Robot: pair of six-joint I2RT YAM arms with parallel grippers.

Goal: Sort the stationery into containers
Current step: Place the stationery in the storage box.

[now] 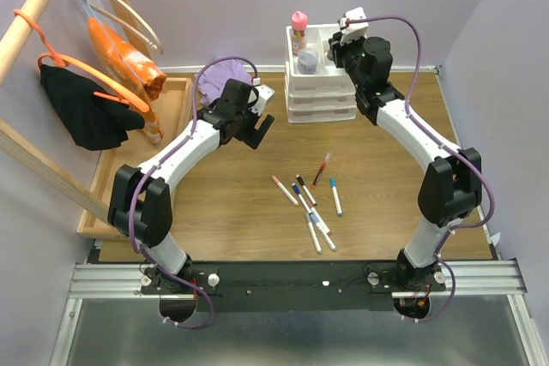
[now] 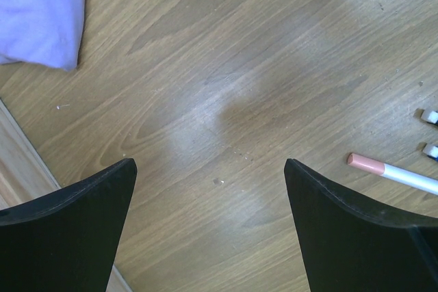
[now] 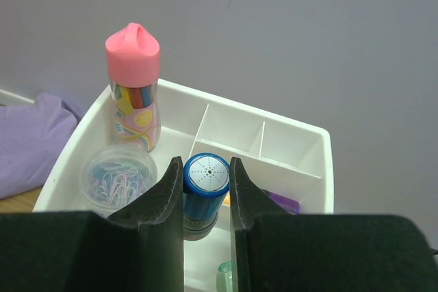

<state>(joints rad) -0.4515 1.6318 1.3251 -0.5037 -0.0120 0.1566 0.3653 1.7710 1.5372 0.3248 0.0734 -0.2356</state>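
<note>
On table (image 1: 214,212), seven markers (image 1: 306,189); right gripper (image 3: 205,163) clamps one blue cylinder (image 3: 207,176); left gripper (image 2: 209,165) apart.

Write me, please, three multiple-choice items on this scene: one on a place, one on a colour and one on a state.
1. Where does the bottle stand?
A. on the table
B. in the tray
C. on the cloth

2. What colour is the cylinder in the right gripper?
A. orange
B. green
C. blue

3. How is the left gripper?
A. open and empty
B. shut on a marker
C. shut on the cloth

Answers:
1 B: it stands in a tray compartment, behind the jar.
2 C: its body and the rim of its top show blue.
3 A: its fingers stand wide apart with nothing between them.
</note>
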